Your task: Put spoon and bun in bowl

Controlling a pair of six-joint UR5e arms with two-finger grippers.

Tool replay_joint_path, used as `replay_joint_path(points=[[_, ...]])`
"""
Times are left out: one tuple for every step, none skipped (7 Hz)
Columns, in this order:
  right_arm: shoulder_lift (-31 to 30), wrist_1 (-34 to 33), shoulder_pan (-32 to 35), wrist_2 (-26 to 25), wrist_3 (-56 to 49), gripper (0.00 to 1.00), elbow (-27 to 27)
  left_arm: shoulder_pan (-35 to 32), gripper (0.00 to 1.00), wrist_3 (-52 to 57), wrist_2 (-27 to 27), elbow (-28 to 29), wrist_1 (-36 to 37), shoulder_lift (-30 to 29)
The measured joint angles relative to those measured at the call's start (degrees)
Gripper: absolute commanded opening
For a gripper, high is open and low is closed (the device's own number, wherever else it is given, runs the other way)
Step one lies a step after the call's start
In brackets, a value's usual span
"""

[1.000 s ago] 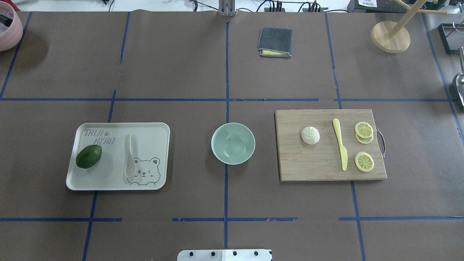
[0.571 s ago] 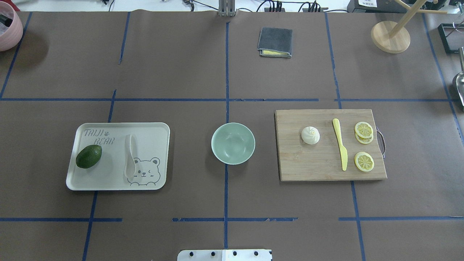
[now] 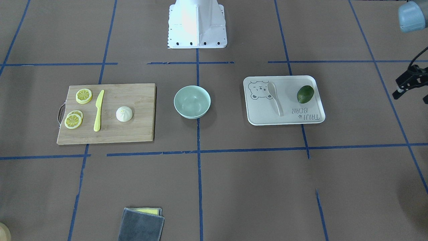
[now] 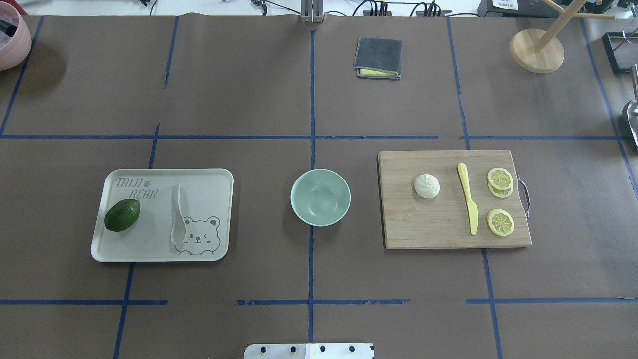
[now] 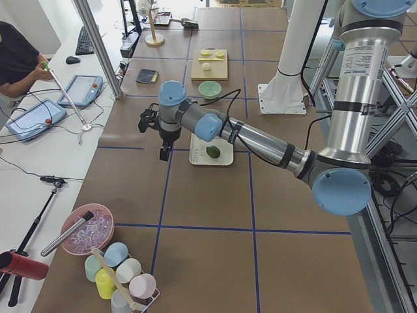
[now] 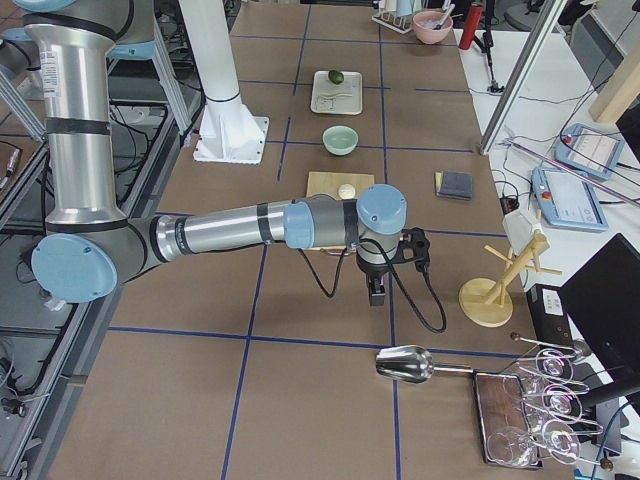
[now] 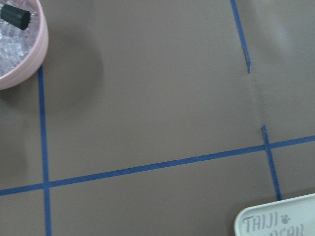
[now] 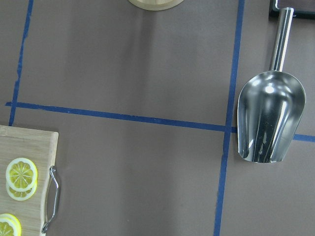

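The white spoon (image 4: 178,219) lies on a cream tray (image 4: 219,179) at the table's left, scoop toward me. The white bun (image 4: 427,186) sits on a wooden cutting board (image 4: 428,229) at the right. The empty mint-green bowl (image 4: 320,197) stands between them. My left gripper (image 5: 164,154) hangs above the table left of the tray; part of it shows at the front-facing view's right edge (image 3: 406,83). My right gripper (image 6: 378,293) hangs right of the board. The left one is open; I cannot tell whether the right one is open or shut. Neither shows in the overhead view.
An avocado (image 4: 122,215) lies on the tray. A yellow knife (image 4: 467,204) and lemon slices (image 4: 500,222) lie on the board. A grey cloth (image 4: 378,58), a wooden stand (image 4: 537,50), a pink bowl (image 4: 12,37) and a metal scoop (image 8: 269,120) stand farther out.
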Motion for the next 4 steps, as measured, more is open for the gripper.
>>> replay_joint_path(points=[[0.2, 0.1, 0.0, 0.2, 0.0, 1.00, 0.5, 5.4, 0.96, -8.0, 2.2, -1.3, -1.3, -1.3], [0.3, 0.3, -0.1, 0.5, 0.1, 1.00, 1.0, 11.6, 0.96, -18.0, 6.0, -1.5, -4.8, -2.5], [0.4, 0.3, -0.1, 1.2, 0.1, 1.00, 1.3, 17.6, 0.96, -27.1, 10.2, -1.1, -8.4, -3.5], [0.4, 0.4, -0.1, 2.1, 0.1, 1.00, 1.5, 23.6, 0.96, -34.2, 15.3, -0.2, -10.4, -5.0]])
